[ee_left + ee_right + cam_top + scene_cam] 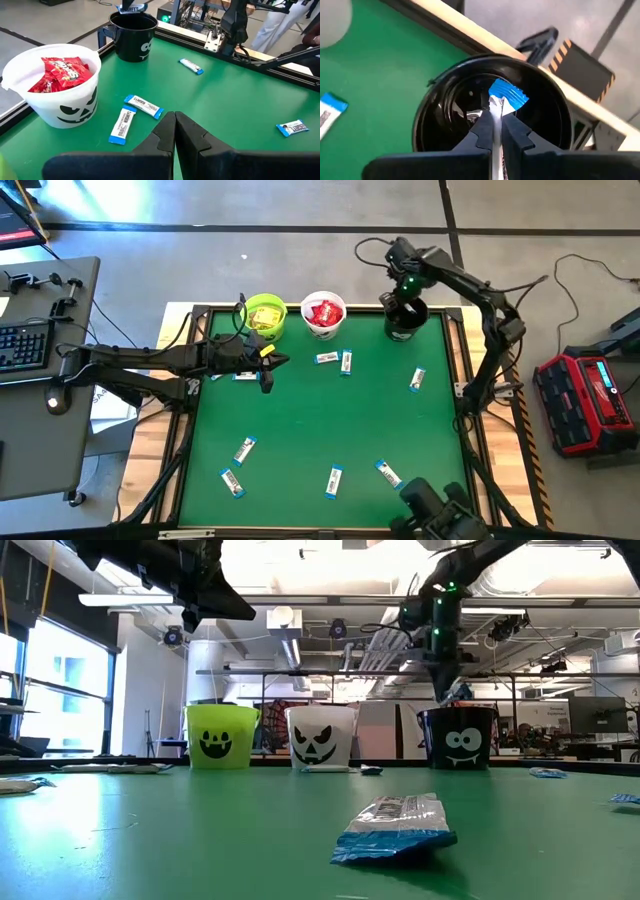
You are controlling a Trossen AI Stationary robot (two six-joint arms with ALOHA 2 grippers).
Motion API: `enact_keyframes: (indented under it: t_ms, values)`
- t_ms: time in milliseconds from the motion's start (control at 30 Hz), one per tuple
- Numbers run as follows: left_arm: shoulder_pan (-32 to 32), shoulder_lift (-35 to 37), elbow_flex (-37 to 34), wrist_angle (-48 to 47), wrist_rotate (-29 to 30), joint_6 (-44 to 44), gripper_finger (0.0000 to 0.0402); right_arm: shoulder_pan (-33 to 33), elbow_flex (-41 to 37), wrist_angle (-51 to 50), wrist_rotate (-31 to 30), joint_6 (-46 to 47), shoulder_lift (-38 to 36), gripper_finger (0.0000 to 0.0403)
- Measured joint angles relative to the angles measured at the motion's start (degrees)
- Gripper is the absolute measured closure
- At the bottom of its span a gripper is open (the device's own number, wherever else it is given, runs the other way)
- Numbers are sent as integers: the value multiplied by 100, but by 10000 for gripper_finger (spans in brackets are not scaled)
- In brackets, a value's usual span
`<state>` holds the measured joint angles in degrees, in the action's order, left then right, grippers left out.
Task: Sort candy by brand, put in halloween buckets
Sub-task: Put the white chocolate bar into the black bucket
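Three halloween buckets stand along the table's far edge: a lime green one (264,316) with yellow packets, a white one (323,315) with red packets (62,72), and a black one (413,328). My right gripper (494,117) hangs over the black bucket's (540,85) opening, pointing down, shut on a blue-and-white candy bar (131,7). My left gripper (270,365) is shut with nothing in it. It hovers above the mat near the green bucket, and two loose bars (135,112) lie ahead of it. My right gripper pinches the blue-and-white bar between its two fingers, coming from above and pointing down. The bar runs along the fingers. Its crimped blue end (507,95) sticks out past the fingertips. The bar is lifted clear, right over the black bucket's mouth.
Several blue-and-white bars lie scattered on the green mat: two (336,360) near the white bucket, one (417,380) at the right, and several (334,480) toward the near edge, one (395,825) close to the low camera. A red device (585,400) sits off the table's right side.
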<state>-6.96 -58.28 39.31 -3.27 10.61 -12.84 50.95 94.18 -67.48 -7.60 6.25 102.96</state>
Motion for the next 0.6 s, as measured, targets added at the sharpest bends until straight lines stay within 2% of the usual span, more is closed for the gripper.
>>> enact_keyframes:
  t_ms: [300, 600]
  values:
    - [0, 0, 0, 0, 0, -2, 402, 50, -668, 258, -141, 1704, 0, 401]
    - [-2, 0, 0, 2, -26, -2, 401, 200, -1201, 849, -336, 2982, 2, 397]
